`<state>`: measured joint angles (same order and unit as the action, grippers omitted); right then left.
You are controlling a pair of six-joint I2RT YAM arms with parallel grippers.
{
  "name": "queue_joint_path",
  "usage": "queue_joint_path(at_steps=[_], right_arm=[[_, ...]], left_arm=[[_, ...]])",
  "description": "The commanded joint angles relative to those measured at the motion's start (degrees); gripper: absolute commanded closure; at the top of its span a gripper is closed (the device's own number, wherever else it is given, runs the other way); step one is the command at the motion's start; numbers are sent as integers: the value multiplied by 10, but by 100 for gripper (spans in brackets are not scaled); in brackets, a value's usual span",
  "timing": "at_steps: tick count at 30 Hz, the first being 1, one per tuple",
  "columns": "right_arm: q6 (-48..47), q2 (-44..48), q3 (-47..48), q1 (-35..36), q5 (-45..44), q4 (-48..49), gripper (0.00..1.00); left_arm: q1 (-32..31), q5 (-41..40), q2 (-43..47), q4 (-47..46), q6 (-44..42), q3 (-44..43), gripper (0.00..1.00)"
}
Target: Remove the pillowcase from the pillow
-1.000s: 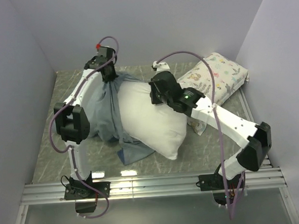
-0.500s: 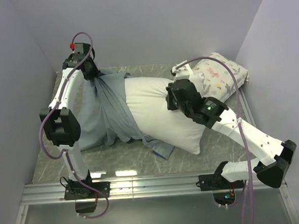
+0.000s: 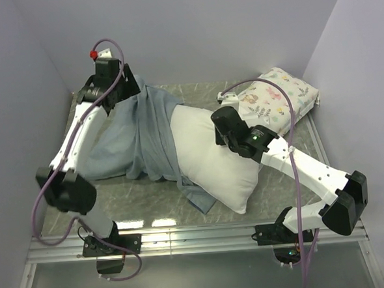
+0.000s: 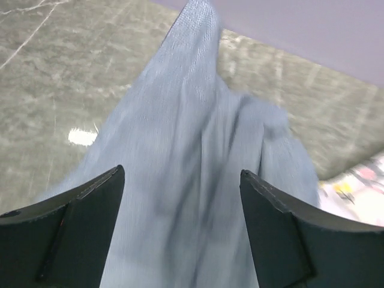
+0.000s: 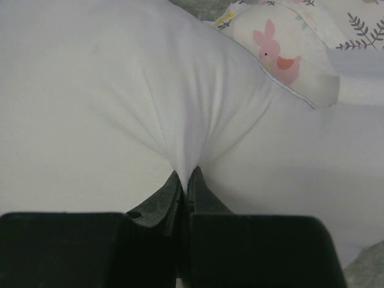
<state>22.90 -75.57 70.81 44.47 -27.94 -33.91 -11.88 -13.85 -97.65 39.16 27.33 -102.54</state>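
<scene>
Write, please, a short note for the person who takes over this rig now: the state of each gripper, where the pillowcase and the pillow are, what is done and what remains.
Left gripper: open, jaws wide apart over the pillowcase, not clamping it.
Right gripper: shut on a pinch of the pillow.
Position: the pillowcase is bunched at the left, grey-blue side out. The pillow lies diagonally in the middle.
Done: most of the pillow is bare.
Left: the pillow's far left end seems to be inside the pillowcase, and a flap lies under it. Probably grip the pillowcase and pull it off leftward while the right gripper holds.
</scene>
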Motion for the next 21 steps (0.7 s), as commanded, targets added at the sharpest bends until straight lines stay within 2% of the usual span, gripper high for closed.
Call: queue_joint_path(at_steps=[1, 3, 4, 6, 7, 8, 10, 11, 14, 19, 21], right_arm=[[-2, 2, 15, -9, -31, 14, 95], [-7, 6, 17, -10, -21, 14, 89], [-9, 8, 18, -10, -18, 14, 79], [-16, 17, 25, -10, -12, 10, 67], [-20, 21, 28, -9, -3, 8, 54], [-28, 29, 30, -9, 2, 7, 47], [-41, 38, 43, -2, 15, 3, 33], [-60, 45, 46, 2, 17, 4, 29], [-97, 45, 58, 27, 38, 12, 21], [-130, -2, 72, 89, 38, 21, 16], [-139, -26, 67, 110, 41, 24, 15]], left_arm=[[-37, -35, 113, -49, 38, 69, 18], [-71, -54, 179, -65, 61, 162, 19], [-83, -59, 202, -75, 79, 196, 19], [-108, -63, 268, -103, 106, 298, 18], [-113, -52, 291, -117, 127, 332, 18], [-118, -48, 312, -137, 139, 398, 18], [-120, -21, 371, -162, 162, 458, 18], [-123, -8, 389, -195, 165, 512, 18], [-124, 38, 448, -238, 171, 591, 17], [-124, 101, 485, -345, 183, 661, 16], [-123, 105, 476, -351, 186, 672, 16]])
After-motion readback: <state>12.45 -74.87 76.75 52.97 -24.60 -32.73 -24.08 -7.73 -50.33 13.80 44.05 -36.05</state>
